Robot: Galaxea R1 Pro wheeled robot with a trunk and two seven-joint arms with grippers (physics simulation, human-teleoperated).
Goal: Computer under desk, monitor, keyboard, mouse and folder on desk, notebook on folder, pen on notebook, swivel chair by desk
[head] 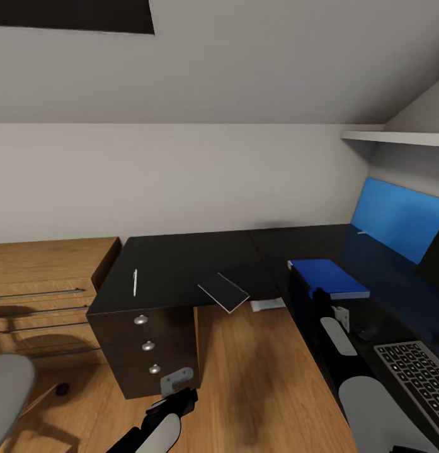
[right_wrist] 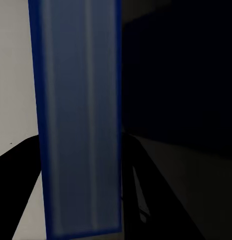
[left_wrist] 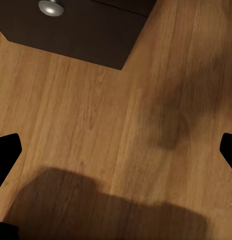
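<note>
My right pincer [head: 320, 297] sits at the near edge of the folder [head: 328, 277]. In the right wrist view the blue slab [right_wrist: 80, 125] runs straight between the dark fingers [right_wrist: 16, 175], so I judge it gripped or just about released, but I cannot tell how far the jaws stand open. The folder lies flat on the desk [head: 181, 264], at about 3 o'clock from the notebook [head: 223, 291].

My left pincer [head: 175, 402] hangs low at 6 o'clock, over the wood floor [left_wrist: 96, 125]. Its fingertips [left_wrist: 6, 150] are spread wide with nothing between them. The drawer unit [head: 143, 346] with its round knobs [left_wrist: 51, 7] is just ahead of it.

Further out, the notebook lies near the desk's inner corner, one corner poking over the edge. The pen [head: 135, 282] is well apart at 9 o'clock from it, above the drawers. The keyboard [head: 417, 377] is at 5 o'clock on the desk, with the blue back panel [head: 395, 217] at 2 o'clock. A dark slab at the far right edge may be the monitor; too cropped to say. The grey chair [head: 8, 390] is at 8 o'clock.

Step in hand, my call: placing the folder. Next move needs the right pincer clear, then a reach for the notebook's overhanging corner to stack it on the folder, pen after.

No readable writing or brand anywhere.
</note>
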